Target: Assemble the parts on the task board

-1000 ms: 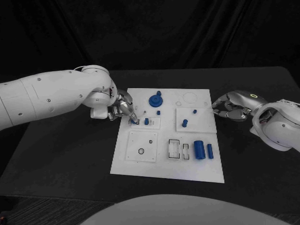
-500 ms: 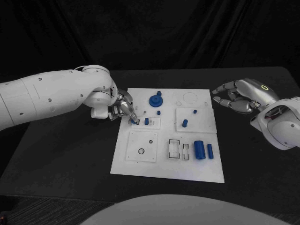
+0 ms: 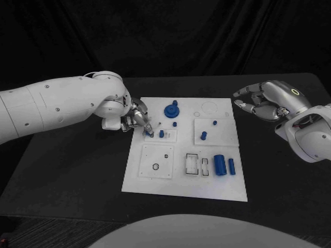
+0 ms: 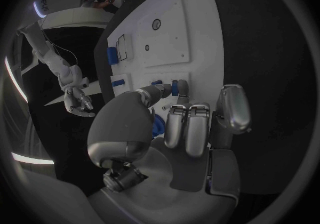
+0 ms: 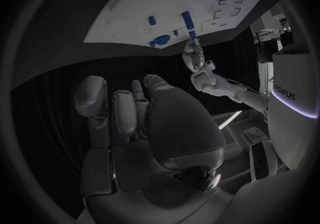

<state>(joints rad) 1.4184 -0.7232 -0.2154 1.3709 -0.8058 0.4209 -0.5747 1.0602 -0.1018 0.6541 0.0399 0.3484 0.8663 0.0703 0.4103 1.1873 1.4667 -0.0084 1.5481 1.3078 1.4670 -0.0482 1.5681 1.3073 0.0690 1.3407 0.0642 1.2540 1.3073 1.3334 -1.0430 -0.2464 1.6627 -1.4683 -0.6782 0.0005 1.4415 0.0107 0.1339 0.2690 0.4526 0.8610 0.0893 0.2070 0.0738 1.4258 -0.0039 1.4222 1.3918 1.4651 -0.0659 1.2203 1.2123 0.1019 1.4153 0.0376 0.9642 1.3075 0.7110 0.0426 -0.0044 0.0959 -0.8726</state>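
Left hand [image 3: 134,120] sits at the board's [image 3: 182,187] left edge, fingertips [image 4: 181,86] closed on a small blue peg [image 3: 148,134] at the upper-left inset. The left wrist view shows the thumb and a finger meeting around something blue there, so I read it as pinching that peg. A 2nd peg [image 3: 162,133] stands just beside it in the same inset.

These parts look like hard plastic: stiff, light, smooth enough to slip or twist in a fingertip pinch. Best hold is on the sides of the shaft, near the top, leaving the lower end free to enter its hole. Tilt would likely jam it.

Farther out on the board are a gear [image 3: 170,109] near the top, a short peg [image 3: 204,136] at centre-right, and a thick cylinder [image 3: 220,165] with a thin bar [image 3: 231,166] beside it near the lower right.

Right hand [image 3: 266,102] hovers off the board's upper-right corner, fingers curled, holding nothing that I can see.
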